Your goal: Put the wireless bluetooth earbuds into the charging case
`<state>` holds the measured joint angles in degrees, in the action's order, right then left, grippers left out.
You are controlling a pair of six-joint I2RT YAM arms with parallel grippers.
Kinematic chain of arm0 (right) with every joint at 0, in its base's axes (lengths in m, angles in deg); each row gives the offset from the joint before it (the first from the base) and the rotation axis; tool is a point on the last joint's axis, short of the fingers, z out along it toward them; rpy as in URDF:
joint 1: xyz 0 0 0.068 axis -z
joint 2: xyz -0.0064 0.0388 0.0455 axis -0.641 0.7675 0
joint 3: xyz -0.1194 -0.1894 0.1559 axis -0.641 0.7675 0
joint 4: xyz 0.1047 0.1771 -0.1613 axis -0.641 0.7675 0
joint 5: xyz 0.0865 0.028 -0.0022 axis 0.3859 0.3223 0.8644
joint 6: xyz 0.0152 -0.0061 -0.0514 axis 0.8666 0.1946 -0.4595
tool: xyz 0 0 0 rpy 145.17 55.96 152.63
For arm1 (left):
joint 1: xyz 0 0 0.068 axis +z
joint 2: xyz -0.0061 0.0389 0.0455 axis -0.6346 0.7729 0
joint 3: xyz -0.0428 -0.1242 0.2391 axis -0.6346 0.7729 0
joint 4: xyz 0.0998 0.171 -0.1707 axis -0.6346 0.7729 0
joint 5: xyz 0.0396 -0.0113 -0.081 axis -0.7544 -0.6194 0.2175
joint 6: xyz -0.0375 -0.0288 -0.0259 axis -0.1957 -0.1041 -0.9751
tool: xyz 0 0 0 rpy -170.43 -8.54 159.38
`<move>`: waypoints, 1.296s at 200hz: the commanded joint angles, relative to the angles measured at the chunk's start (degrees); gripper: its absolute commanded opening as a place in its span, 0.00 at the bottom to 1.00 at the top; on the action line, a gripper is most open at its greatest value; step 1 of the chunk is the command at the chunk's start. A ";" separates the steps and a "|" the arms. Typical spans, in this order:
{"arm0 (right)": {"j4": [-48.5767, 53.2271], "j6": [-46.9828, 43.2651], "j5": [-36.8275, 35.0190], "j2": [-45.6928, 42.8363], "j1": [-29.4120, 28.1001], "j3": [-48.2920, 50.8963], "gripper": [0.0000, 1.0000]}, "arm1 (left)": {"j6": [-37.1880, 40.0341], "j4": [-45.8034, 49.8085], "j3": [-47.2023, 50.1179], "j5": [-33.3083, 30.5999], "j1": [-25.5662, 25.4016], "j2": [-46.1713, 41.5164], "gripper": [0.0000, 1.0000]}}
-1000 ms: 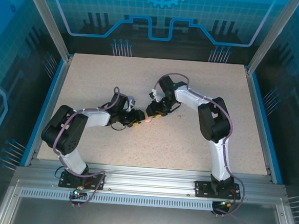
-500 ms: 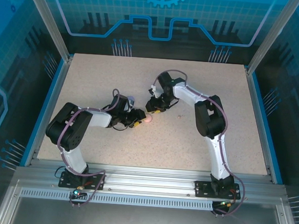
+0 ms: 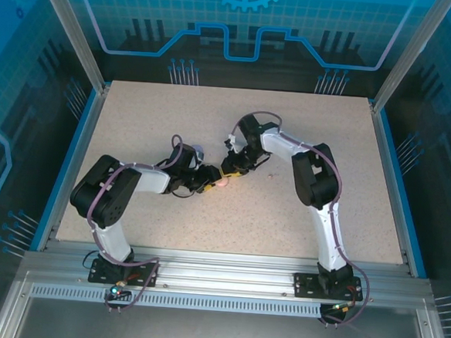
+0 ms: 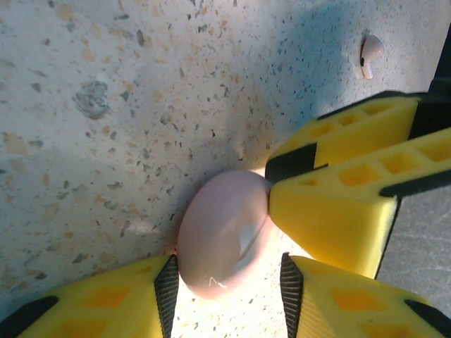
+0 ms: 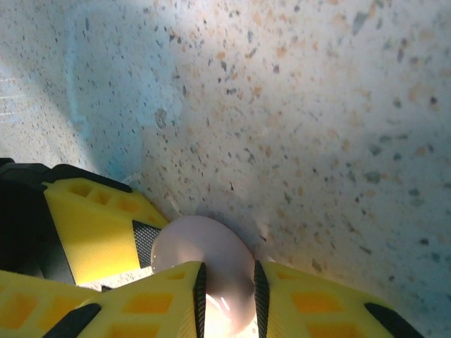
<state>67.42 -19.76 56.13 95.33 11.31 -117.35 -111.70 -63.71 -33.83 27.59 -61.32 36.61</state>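
At the middle of the tabletop point(image 3: 299, 220), both arms converge on one small thing: a pale pink, egg-smooth charging case point(image 4: 224, 243) lying on the speckled surface. The left claw point(image 4: 225, 282) stands partly open around the case's near end. One black pad is pressed to its side and the other sits just beside it. Glare there keeps us from telling whether that second pad touches, so we cannot say it truly grips. The right claw point(image 5: 227, 271) has its fingers drawn narrow, with both pads against a slim part of the case's edge, so it has hold of the case. We read this as a brace-and-pry arrangement, with one claw steadying the body so the other can work the lid. The case looks closed, with no open seam or socket showing. One pinkish-beige earbud point(image 4: 369, 55) lies loose on the tabletop, well apart from the case and beyond the right claw's yellow fingers. We cannot pick out any other earbuds. Until the lid is up, the shut case itself is what blocks insertion. After that, we judge the crowding will be the trouble. Four fingers ring a slippery rounded shell that could squirt sideways, and the right claw's fingers lie between case and earbud.
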 commanded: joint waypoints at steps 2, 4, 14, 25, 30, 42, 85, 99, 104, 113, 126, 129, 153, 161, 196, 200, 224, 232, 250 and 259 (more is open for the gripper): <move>-0.44 2.01 -1.06 -2.34 0.21 3.58 0.27 | -1.28 0.62 -0.40 -0.23 -1.27 2.15 0.45; -0.60 2.05 -1.01 -2.44 0.18 3.80 0.27 | -1.32 0.62 -0.47 -0.21 -1.31 2.24 0.45; -1.02 2.48 -0.66 -3.00 0.19 4.67 0.27 | -1.37 0.32 -0.50 -0.21 -1.41 2.39 0.45; -1.51 3.00 -0.54 -3.52 0.17 5.47 0.27 | -1.57 0.00 -0.65 -0.14 -1.56 2.84 0.44; -1.94 3.26 -0.36 -3.78 0.19 6.03 0.27 | -1.71 -0.31 -0.75 -0.01 -1.69 3.02 0.43; -3.06 3.98 0.02 -4.24 0.20 7.30 0.27 | -2.21 -1.59 -0.75 0.49 -1.87 3.49 0.42; -7.03 6.94 0.15 -5.72 0.50 11.51 0.27 | -2.57 -2.92 -1.62 1.79 -2.74 3.98 0.38; -7.90 7.85 -0.89 -6.56 0.56 12.56 0.28 | -1.72 -0.42 -2.03 0.69 -2.75 3.44 0.38; -8.13 8.18 -1.25 -6.92 0.65 12.93 0.28 | -1.39 1.02 -2.12 -0.02 -2.76 3.12 0.39; -8.53 8.63 -2.28 -7.75 0.79 13.62 0.29 | -0.60 3.20 -2.13 -1.42 -2.76 2.39 0.41; -9.04 9.31 -3.39 -9.01 0.96 14.65 0.31 | 0.37 5.94 -2.17 -3.22 -2.68 1.35 0.44; -9.22 9.42 -3.50 -9.31 1.00 14.80 0.31 | 0.60 6.38 -2.17 -3.48 -2.74 1.18 0.44; -9.82 10.25 -3.62 -11.22 1.31 15.89 0.36 | 2.89 10.11 -2.89 -4.89 -2.74 0.50 0.46; -9.81 10.27 -3.46 -11.54 1.35 15.97 0.37 | 3.40 10.99 -2.99 -5.27 -2.70 0.37 0.46; -10.42 10.86 -3.23 -13.07 1.31 17.10 0.40 | 4.05 11.48 -2.86 -5.11 -2.76 0.42 0.48; -10.56 11.01 -3.25 -13.25 1.33 17.33 0.40 | 4.21 11.80 -2.87 -5.23 -2.70 0.35 0.48; -11.20 11.22 -2.54 -14.31 1.28 18.44 0.41 | 5.37 14.19 -2.61 -7.24 -2.69 -0.95 0.49; -11.43 11.29 -2.26 -14.72 1.23 18.81 0.41 | 5.52 14.35 -2.31 -7.70 -2.72 -1.71 0.49; -11.66 11.22 -1.65 -15.11 1.25 19.28 0.40 | 6.05 15.08 -1.99 -8.28 -2.64 -3.29 0.49; -11.66 11.13 -1.25 -14.99 1.22 19.26 0.39 | 6.31 15.09 -1.65 -8.44 -2.68 -3.98 0.50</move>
<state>56.38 -9.05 53.07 82.30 12.19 -98.92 -107.84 -54.43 -36.95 21.90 -63.79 35.10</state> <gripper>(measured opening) 0.403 0.493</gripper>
